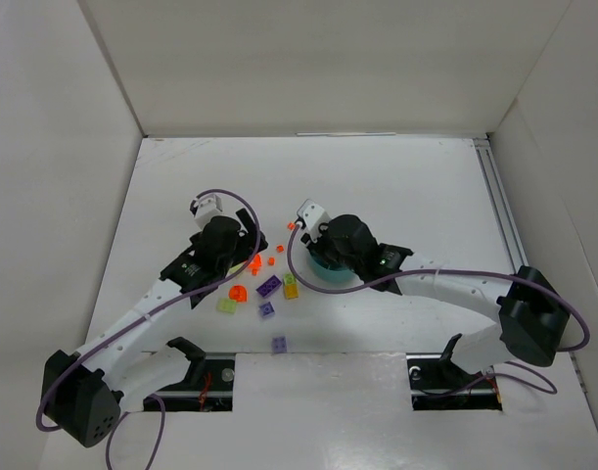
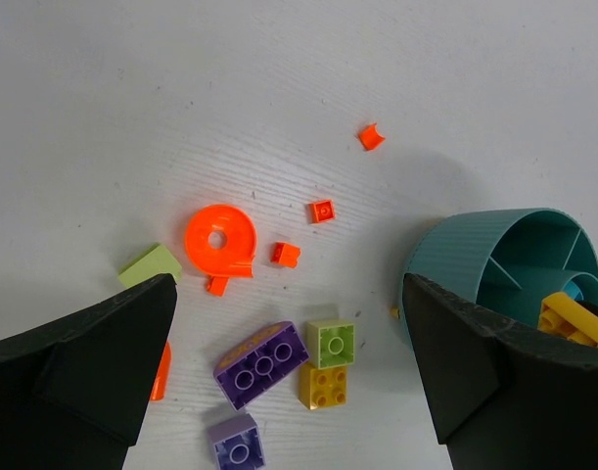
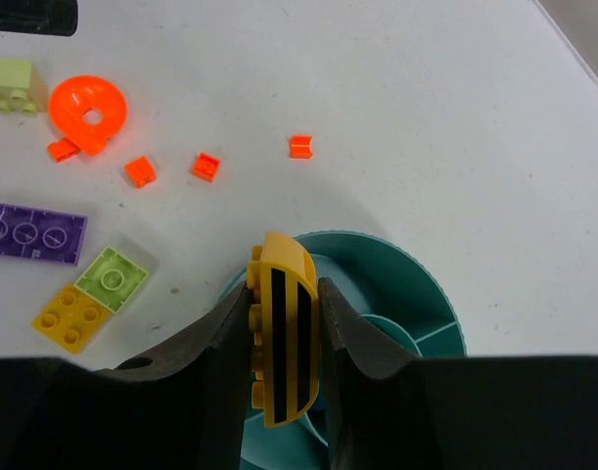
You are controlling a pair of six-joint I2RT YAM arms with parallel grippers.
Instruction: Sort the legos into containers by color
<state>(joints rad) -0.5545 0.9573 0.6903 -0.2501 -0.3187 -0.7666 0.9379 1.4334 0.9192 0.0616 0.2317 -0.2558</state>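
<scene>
My right gripper [image 3: 282,286] is shut on a yellow curved brick with black stripes [image 3: 287,343], held just above the round teal dish [image 3: 396,274], which also shows in the top view [image 1: 330,271]. My left gripper [image 2: 289,294] is open and empty above loose legos: an orange disc [image 2: 219,238], a purple brick [image 2: 262,364], a lime brick [image 2: 331,343], a yellow brick [image 2: 323,385] and a small lavender brick [image 2: 237,443]. The dish [image 2: 465,259] stands to their right. In the top view the left gripper [image 1: 242,257] is just left of the right gripper [image 1: 328,250].
Small orange bits [image 3: 299,147] lie scattered left of the dish. A pale lime brick [image 2: 150,264] lies by the left finger. One lavender brick [image 1: 279,343] sits alone near the table's front edge. White walls enclose the table on three sides.
</scene>
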